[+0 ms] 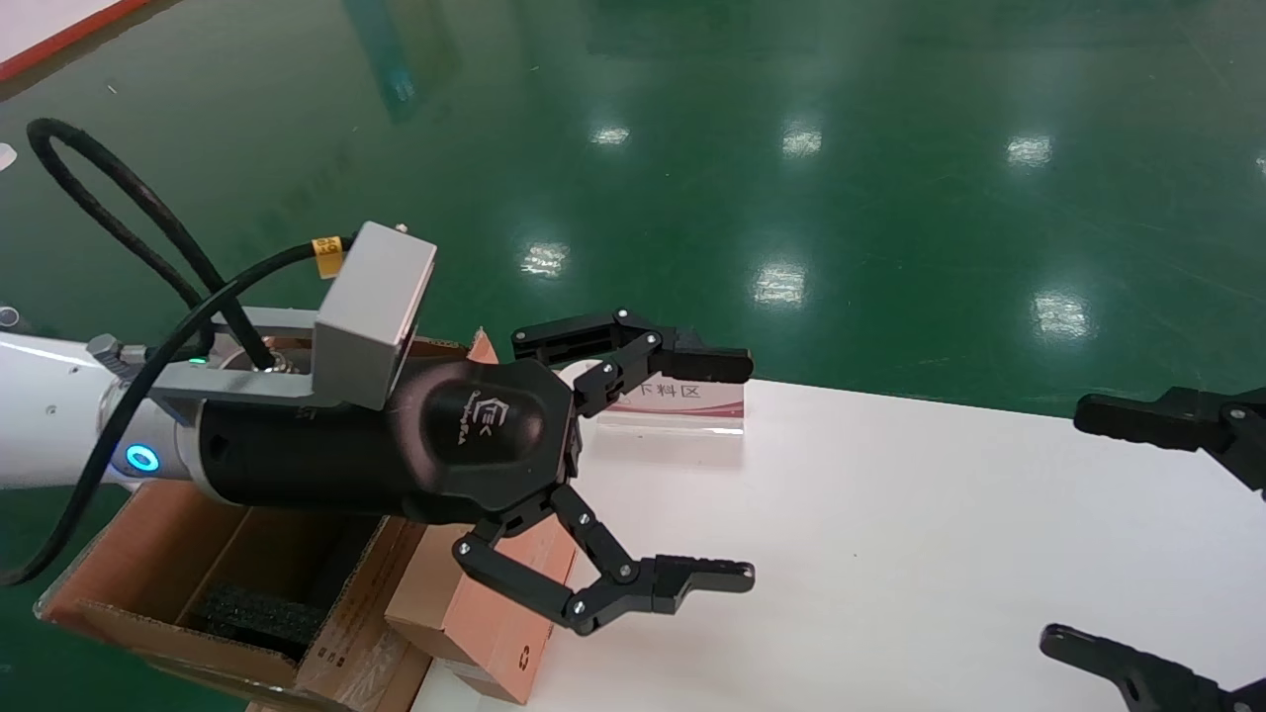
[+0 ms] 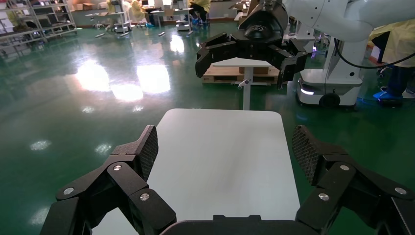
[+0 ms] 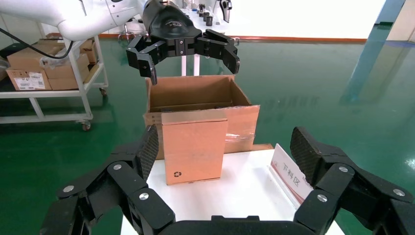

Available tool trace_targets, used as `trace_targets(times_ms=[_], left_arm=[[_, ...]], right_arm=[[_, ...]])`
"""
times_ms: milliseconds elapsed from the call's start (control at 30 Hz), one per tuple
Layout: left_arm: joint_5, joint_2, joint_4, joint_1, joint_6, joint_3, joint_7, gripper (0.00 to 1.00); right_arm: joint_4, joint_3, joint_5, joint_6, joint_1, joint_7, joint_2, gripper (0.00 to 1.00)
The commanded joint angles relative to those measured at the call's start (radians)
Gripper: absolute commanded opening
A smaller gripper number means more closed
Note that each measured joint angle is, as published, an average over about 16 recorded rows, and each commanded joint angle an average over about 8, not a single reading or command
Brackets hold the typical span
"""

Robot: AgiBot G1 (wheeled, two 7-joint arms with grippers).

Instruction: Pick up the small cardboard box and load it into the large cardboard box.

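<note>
Now the left pincer [image 1: 727, 473] is pointing sideways, wide open, out past the small cardboard box [image 1: 495, 603], which is standing on the counter's [image 1: 890, 534] left edge, touching the large cardboard box [image 1: 198, 583]; the right pincer [image 1: 1137, 534] is waiting open.

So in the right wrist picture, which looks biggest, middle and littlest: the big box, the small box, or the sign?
1. The large cardboard box, widest.
2. The small cardboard box.
3. The sign, though it sits nearer the camera and partly hidden by the right gripper.
</note>
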Motion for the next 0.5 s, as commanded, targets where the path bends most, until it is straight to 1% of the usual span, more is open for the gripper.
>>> trace_targets(times_ms=[33, 500], left_arm=[[0.000, 0.000, 0.000, 0.000, 0.000, 0.000, 0.000, 1.00], [0.004, -0.001, 0.001, 0.000, -0.003, 0.002, -0.003, 1.00]], right_arm=[[0.000, 0.000, 0.000, 0.000, 0.000, 0.000, 0.000, 1.00], [-0.001, 0.000, 0.000, 0.000, 0.000, 0.000, 0.000, 1.00]])
